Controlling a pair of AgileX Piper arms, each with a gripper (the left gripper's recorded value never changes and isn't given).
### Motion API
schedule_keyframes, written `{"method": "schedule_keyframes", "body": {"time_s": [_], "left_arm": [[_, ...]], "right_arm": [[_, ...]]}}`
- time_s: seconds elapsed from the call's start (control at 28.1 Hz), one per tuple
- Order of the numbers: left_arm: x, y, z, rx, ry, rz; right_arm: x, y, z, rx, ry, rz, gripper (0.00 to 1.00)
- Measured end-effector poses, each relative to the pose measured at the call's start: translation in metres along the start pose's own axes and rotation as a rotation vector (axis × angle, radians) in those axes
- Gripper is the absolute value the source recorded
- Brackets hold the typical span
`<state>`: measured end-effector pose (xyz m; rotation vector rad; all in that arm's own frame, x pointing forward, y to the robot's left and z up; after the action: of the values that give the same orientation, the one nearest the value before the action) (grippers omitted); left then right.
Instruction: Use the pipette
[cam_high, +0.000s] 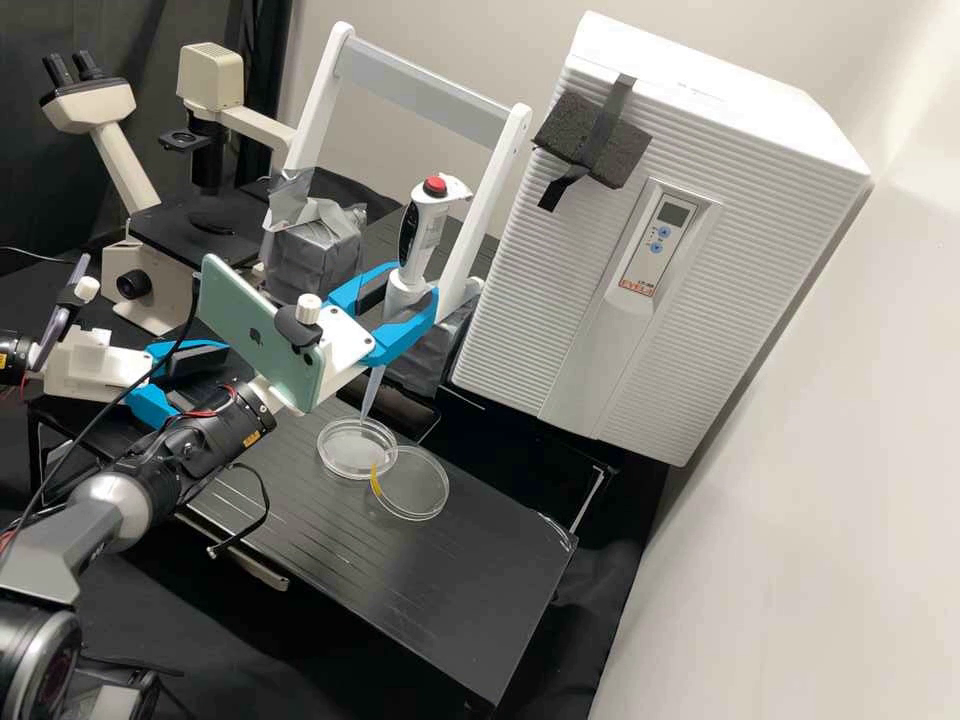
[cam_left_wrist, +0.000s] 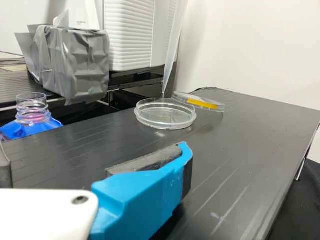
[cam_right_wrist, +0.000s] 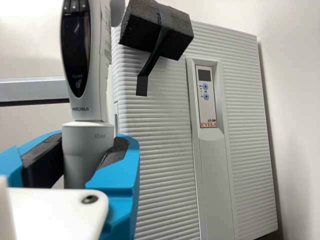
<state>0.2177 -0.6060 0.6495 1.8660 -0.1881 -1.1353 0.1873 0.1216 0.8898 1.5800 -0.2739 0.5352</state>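
Just above dish (cam_high: 322, 452) rim, pipette (cam_high: 418, 245)

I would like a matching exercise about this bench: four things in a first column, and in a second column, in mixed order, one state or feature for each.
Things
1. pipette
2. dish
3. lid
4. bottle

States
A. has a yellow strip
B. holds pink liquid
C. gripped upright by the right gripper
D. open, below the pipette tip

Pairs: 1-C, 2-D, 3-A, 4-B
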Motion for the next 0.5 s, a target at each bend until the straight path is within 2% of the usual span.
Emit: {"method": "schedule_keyframes", "body": {"time_s": [0.32,0.5], "left_arm": [[0.0,0.0,0.0,0.0,0.0,0.0],[-0.0022,0.0055,-0.0051,0.001,0.017,0.018]], "right_arm": [[0.0,0.0,0.0,0.0,0.0,0.0,0.0],[-0.0004,-0.0007,-0.0008,0.003,0.004,-0.004,0.0]]}}
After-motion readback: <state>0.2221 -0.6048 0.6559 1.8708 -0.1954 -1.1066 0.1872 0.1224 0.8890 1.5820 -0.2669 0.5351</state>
